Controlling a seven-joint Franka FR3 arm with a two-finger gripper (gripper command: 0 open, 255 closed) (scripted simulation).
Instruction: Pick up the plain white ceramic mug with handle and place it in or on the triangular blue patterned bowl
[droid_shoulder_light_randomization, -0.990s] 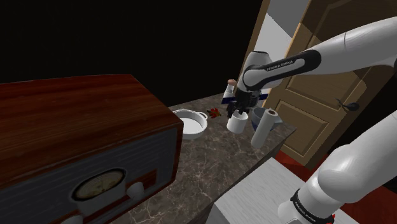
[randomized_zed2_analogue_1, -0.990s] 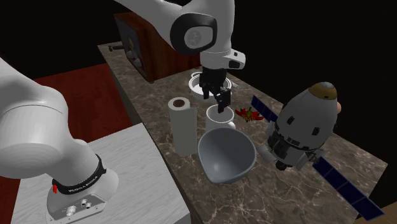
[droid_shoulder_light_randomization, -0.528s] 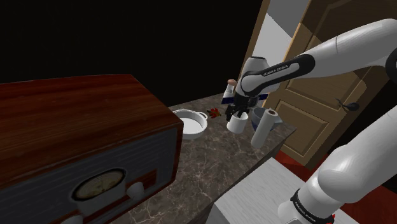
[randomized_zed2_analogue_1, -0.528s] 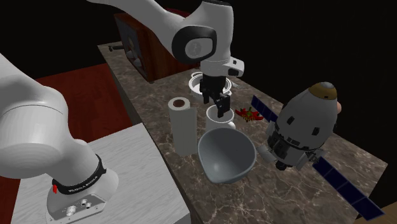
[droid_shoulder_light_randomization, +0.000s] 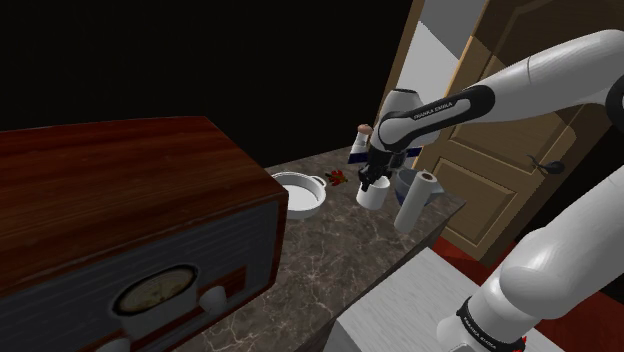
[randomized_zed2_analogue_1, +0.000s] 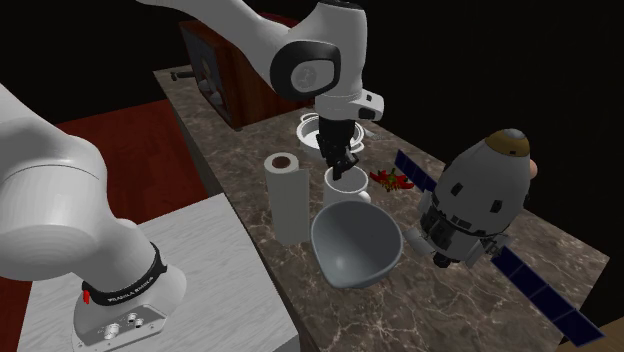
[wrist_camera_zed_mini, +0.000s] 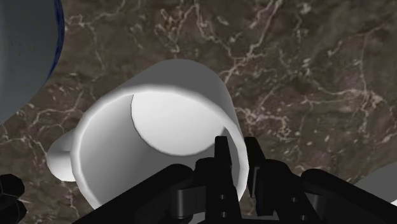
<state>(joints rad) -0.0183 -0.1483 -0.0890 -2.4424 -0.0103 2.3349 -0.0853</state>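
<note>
One white mug (randomized_zed2_analogue_1: 345, 187) stands upright on the dark marbled counter (randomized_zed2_analogue_1: 480, 290), and all positions below are given relative to it. The black claw (randomized_zed2_analogue_1: 343, 165) comes down onto the mug from directly above and is clenched on the mug's wall: in the wrist view one finger (wrist_camera_zed_mini: 221, 159) lies inside the rim and the other finger (wrist_camera_zed_mini: 253, 159) lies outside it, with the wall clasped between them. The mug's handle (wrist_camera_zed_mini: 60, 159) projects from the side of the mug away from the clasped section. The bowl (randomized_zed2_analogue_1: 357, 243), grey inside with a blue edge visible in the wrist view (wrist_camera_zed_mini: 25, 51), sits just beside the mug, on the side nearer the robot's stand. An upright paper towel roll (randomized_zed2_analogue_1: 287, 195) stands near the mug, next to the bowl. A white pan (randomized_zed2_analogue_1: 312, 128) rests beyond the mug, toward the wooden radio (droid_shoulder_light_randomization: 120, 230). A small red object (randomized_zed2_analogue_1: 392, 181) lies close to the mug, between it and a spacecraft model (randomized_zed2_analogue_1: 480, 195).
</note>
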